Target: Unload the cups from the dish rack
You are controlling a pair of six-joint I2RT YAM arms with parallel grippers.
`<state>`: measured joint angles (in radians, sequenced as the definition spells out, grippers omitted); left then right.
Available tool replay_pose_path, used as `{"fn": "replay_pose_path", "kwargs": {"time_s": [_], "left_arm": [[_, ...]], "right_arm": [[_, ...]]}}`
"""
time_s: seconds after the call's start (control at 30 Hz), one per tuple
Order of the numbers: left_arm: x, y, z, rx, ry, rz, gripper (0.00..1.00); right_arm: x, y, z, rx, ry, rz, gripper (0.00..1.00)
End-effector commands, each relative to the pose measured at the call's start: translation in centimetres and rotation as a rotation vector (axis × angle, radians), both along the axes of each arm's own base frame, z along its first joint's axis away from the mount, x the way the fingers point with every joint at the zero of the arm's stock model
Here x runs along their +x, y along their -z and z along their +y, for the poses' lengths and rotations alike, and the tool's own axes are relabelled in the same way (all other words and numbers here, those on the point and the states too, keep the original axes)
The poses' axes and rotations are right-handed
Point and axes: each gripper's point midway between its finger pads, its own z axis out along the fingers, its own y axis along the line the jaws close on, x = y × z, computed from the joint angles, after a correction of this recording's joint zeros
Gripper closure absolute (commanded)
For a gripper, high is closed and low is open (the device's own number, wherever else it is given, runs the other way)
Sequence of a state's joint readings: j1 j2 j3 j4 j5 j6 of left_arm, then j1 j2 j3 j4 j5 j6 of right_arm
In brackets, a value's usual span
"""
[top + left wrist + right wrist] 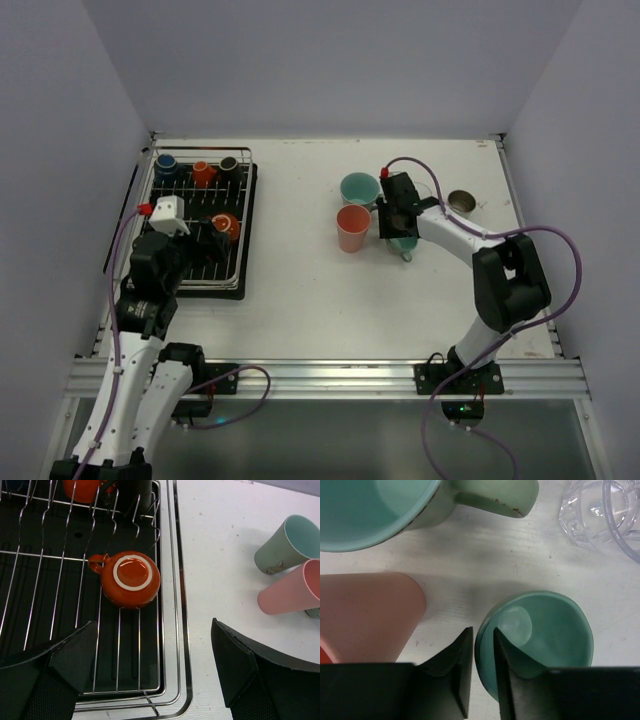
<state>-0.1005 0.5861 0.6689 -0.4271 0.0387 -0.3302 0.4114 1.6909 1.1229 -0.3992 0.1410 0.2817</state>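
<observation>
The silver wire dish rack on its black tray stands at the left. It holds a blue cup, an orange cup, a black cup and an upside-down orange espresso cup. My left gripper is open and empty over the rack's near right corner, just short of the upside-down cup. My right gripper is opening around the rim of a small teal cup, one finger inside and one outside, at table level.
On the table beside the right gripper stand a teal mug, a salmon tumbler, a clear glass and a metal cup. The mug and tumbler also show in the left wrist view.
</observation>
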Motion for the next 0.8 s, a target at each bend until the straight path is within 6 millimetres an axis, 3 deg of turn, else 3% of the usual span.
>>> {"fn": "replay_pose_path", "kwargs": {"time_s": [0.0,0.07,0.17,0.3,0.37,0.4,0.47,0.5,0.57,0.77], "left_arm": [[0.7,-0.4,0.1,0.0,-0.018,-0.008,0.0],[0.9,-0.4,0.1,-0.008,-0.024,0.002,0.0],[1.5,-0.3,0.1,-0.037,-0.044,0.029,0.0],[2.2,0.0,0.3,-0.083,-0.096,0.043,0.0],[2.8,0.3,0.3,-0.112,-0.122,0.054,0.0],[3.0,0.5,0.2,-0.123,-0.126,0.063,0.0],[3.6,0.8,0.2,-0.147,-0.143,0.076,0.0],[4.3,1.4,0.5,-0.142,-0.169,0.089,0.0],[5.3,2.2,0.9,-0.143,-0.211,0.114,0.0],[8.5,3.6,1.5,-0.139,-0.289,0.155,0.0]], "right_arm": [[1.3,-2.1,0.3,0.025,0.026,-0.077,0.71],[1.1,-3.0,0.5,0.05,0.031,-0.093,0.59],[0.5,-6.1,1.0,0.118,0.016,-0.156,0.44],[-0.6,-7.7,0.8,0.153,0.015,-0.191,0.42],[-1.4,-9.6,0.6,0.184,0.011,-0.242,0.41],[-2.1,-9.4,0.4,0.191,0.011,-0.243,0.41],[-2.9,-11.6,0.5,0.24,-0.002,-0.308,0.41],[-3.6,-11.3,0.5,0.252,-0.015,-0.306,0.41],[-4.6,-13.2,1.0,0.317,-0.048,-0.359,0.4],[-6.8,-14.9,1.5,0.41,-0.108,-0.428,0.38]]}}
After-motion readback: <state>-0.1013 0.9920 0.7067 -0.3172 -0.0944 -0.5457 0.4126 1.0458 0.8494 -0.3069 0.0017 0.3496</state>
